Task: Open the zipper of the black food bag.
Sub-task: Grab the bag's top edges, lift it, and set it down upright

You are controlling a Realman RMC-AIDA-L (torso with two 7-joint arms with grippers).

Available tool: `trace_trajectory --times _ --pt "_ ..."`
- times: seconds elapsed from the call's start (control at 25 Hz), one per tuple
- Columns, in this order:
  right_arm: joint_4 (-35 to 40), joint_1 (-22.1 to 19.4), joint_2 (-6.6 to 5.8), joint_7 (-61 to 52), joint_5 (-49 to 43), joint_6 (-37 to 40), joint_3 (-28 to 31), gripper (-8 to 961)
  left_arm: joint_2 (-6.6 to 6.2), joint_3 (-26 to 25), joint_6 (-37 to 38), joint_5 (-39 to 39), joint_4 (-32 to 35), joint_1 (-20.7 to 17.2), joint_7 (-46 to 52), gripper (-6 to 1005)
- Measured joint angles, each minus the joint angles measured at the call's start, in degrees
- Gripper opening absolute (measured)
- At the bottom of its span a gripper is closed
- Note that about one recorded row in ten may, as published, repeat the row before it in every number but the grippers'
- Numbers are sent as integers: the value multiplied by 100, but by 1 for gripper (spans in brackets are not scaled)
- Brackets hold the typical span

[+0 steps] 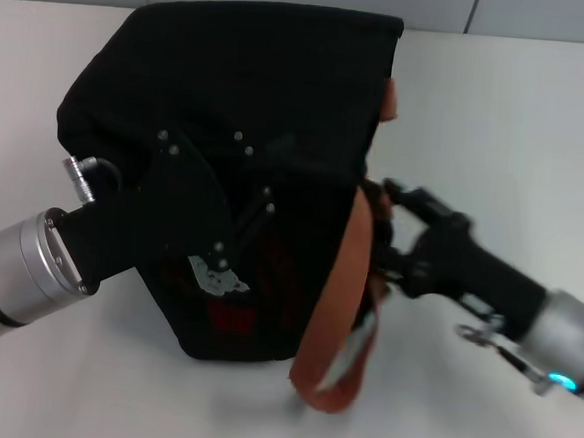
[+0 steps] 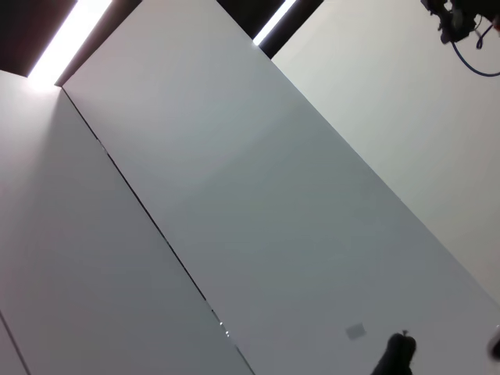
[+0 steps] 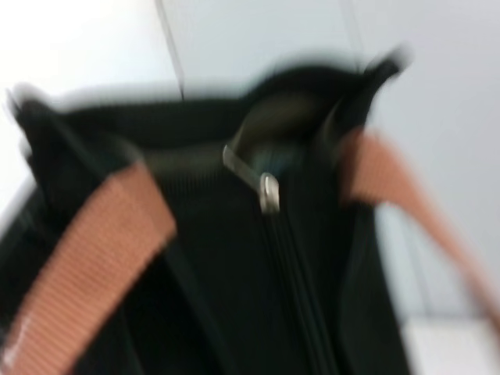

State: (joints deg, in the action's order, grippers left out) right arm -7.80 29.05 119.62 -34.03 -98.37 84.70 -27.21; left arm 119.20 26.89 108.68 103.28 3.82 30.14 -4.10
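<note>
While lying tipped on the white table (image 1: 500, 113), the scene is reading as follows.

Head view: the black food bag (image 1: 248, 126) is sitting toward the table's far edge; the left gripper (image 1: 225, 244) is pressing against its near side, fingers merging with the fabric, so I cannot tell their spread. The right gripper (image 1: 386, 236) is reaching in at the orange-brown strap (image 1: 336, 312); its opening is hidden.

Left wrist view: mostly wall panels (image 2: 234, 195) are showing.

Right wrist view: the zipper (image 3: 293, 266) is running down the bag's black top, its silver pull tab (image 3: 254, 180) sticking up between both straps.
</note>
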Motion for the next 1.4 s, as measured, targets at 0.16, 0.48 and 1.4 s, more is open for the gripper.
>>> trace_trajectory --times 0.16,0.48,1.4 --pt "374 -793 18 270 7 1093 694 839 -1 3 -43 -2 -7 -6 -9 121" --pt "170 -784 25 1251 -84 1767 1032 839 -2 -11 -122 -11 -84 -3 -43 120" --pt "-1103 -178 26 5403 -251 481 1446 839 -2 -34 -148 -22 -92 54 -33 111"
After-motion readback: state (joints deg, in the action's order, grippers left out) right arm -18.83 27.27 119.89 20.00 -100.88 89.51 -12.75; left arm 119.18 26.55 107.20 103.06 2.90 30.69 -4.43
